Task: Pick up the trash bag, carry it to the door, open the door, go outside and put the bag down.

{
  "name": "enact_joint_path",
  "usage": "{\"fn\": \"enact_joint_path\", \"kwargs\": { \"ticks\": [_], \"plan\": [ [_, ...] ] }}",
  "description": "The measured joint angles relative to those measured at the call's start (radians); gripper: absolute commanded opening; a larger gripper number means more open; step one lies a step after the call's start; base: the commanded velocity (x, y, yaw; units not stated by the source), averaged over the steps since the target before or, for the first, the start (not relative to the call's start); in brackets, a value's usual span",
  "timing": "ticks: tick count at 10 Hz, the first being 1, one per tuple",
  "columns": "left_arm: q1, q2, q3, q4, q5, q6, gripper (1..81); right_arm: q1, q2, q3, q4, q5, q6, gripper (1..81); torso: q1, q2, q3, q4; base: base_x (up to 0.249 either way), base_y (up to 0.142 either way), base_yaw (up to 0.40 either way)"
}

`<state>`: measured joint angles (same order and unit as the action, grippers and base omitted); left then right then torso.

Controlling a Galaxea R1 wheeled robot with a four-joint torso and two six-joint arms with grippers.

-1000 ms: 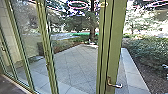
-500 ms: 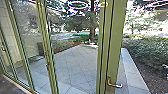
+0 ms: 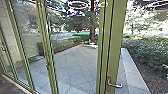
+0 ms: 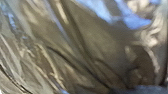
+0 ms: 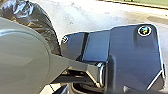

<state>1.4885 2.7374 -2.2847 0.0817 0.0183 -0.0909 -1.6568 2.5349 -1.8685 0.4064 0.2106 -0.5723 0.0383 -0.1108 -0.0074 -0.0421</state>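
Observation:
A green-framed glass door [image 3: 116,45] stands right of centre in the head view, with a metal lever handle [image 3: 115,85] low on its frame. The crumpled, shiny dark trash bag [image 4: 100,42] lies very close to the camera in the left wrist view. In the right wrist view the same bag [image 5: 37,21] bulges at the upper left, behind a grey part of the robot. How the fingers of either gripper stand cannot be made out.
Beyond the glass lies a paved yard [image 3: 72,65] with a tree [image 3: 92,30] at its far end. A pale kerb [image 3: 135,72] and bushes [image 3: 147,52] run along the right. More green-framed glass panels [image 3: 46,50] stand at the left, above a dark floor [image 3: 8,86].

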Motion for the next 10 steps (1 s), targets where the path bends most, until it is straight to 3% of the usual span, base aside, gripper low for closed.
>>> {"fn": "enact_joint_path", "kwargs": {
  "ticks": [10],
  "plan": [
    [0.000, 0.019, -0.003, 0.001, -0.006, 0.000, 1.0, 0.056, -0.451, 0.557, -0.001, 0.033, 0.000, 81.1, 0.000, 0.000, 0.000, 0.000, 0.000, 0.000, 0.000]
  ]
}}
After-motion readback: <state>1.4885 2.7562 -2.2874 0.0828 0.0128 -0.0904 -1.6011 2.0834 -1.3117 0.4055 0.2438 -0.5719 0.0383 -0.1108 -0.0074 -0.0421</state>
